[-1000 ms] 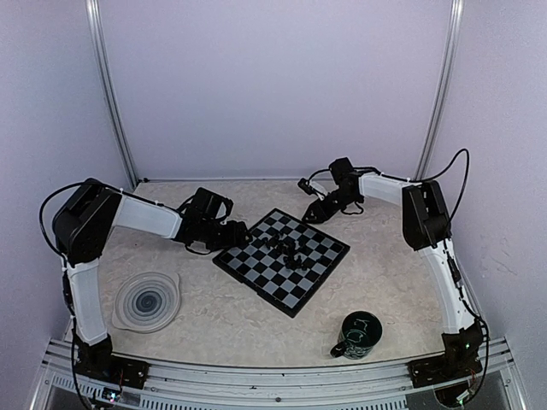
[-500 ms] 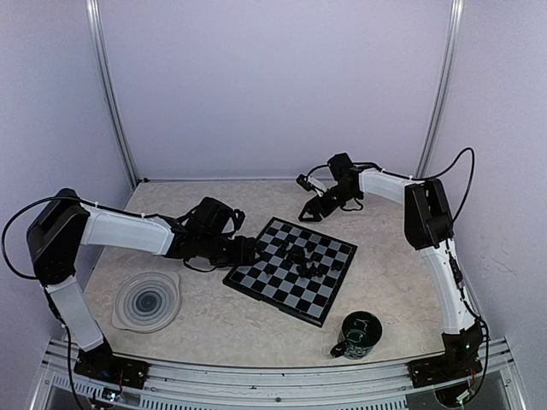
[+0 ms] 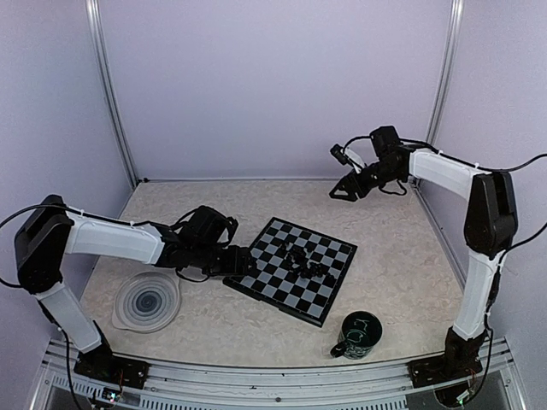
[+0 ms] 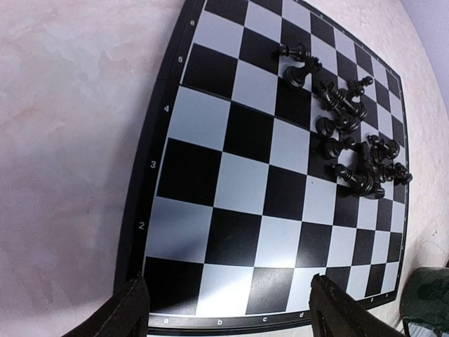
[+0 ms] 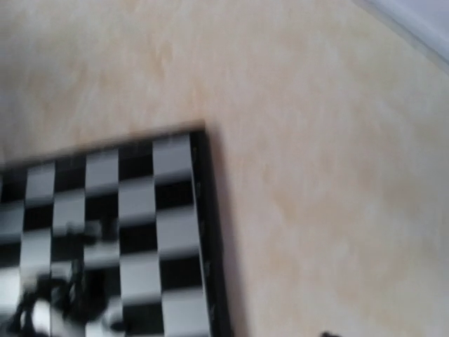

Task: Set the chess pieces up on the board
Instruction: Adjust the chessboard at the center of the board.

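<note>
The board (image 3: 282,280) lies at an angle in the middle of the table. The tiny black chess pieces (image 3: 304,259) lie in a heap near its middle, several tipped over. My left gripper (image 3: 243,263) is low at the board's left corner. In the left wrist view the left gripper (image 4: 231,317) is open, its fingers (image 4: 126,314) straddling the edge of the board (image 4: 238,210), with the pieces (image 4: 349,140) far ahead. My right gripper (image 3: 344,191) hangs raised at the back right, away from the board. The blurred right wrist view shows the board (image 5: 133,225) but no fingers.
A round grey spiral plate (image 3: 147,301) lies at the near left. A dark green mug (image 3: 359,335) stands at the near right, also at the corner of the left wrist view (image 4: 429,302). Metal posts and walls enclose the table.
My left arm moved nearer and the board slid and turned to the right and nearer. My right arm rose and swung back to the right, away from the board.
</note>
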Action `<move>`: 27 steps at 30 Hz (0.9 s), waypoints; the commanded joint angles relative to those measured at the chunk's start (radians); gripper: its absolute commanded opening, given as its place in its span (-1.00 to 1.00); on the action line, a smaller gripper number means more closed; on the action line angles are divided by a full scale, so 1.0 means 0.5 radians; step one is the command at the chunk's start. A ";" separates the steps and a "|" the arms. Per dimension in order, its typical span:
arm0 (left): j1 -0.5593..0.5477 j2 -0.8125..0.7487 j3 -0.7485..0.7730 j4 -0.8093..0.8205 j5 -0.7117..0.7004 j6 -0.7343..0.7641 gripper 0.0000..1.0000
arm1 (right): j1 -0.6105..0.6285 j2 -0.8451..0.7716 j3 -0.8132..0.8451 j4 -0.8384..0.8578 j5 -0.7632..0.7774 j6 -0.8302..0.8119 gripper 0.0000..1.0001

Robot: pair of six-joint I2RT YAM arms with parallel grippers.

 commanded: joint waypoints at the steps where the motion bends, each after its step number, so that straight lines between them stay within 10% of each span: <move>1: 0.041 -0.100 0.000 -0.114 -0.211 0.063 0.56 | -0.109 -0.282 -0.546 0.130 0.082 -0.032 0.01; 10: 0.168 -0.019 -0.057 0.003 -0.025 0.166 0.60 | -0.316 -0.586 -1.237 0.361 0.134 -0.019 -0.26; 27: -0.046 0.065 -0.099 0.060 0.239 0.117 0.60 | -0.330 -0.561 -1.277 0.414 0.082 -0.082 -0.21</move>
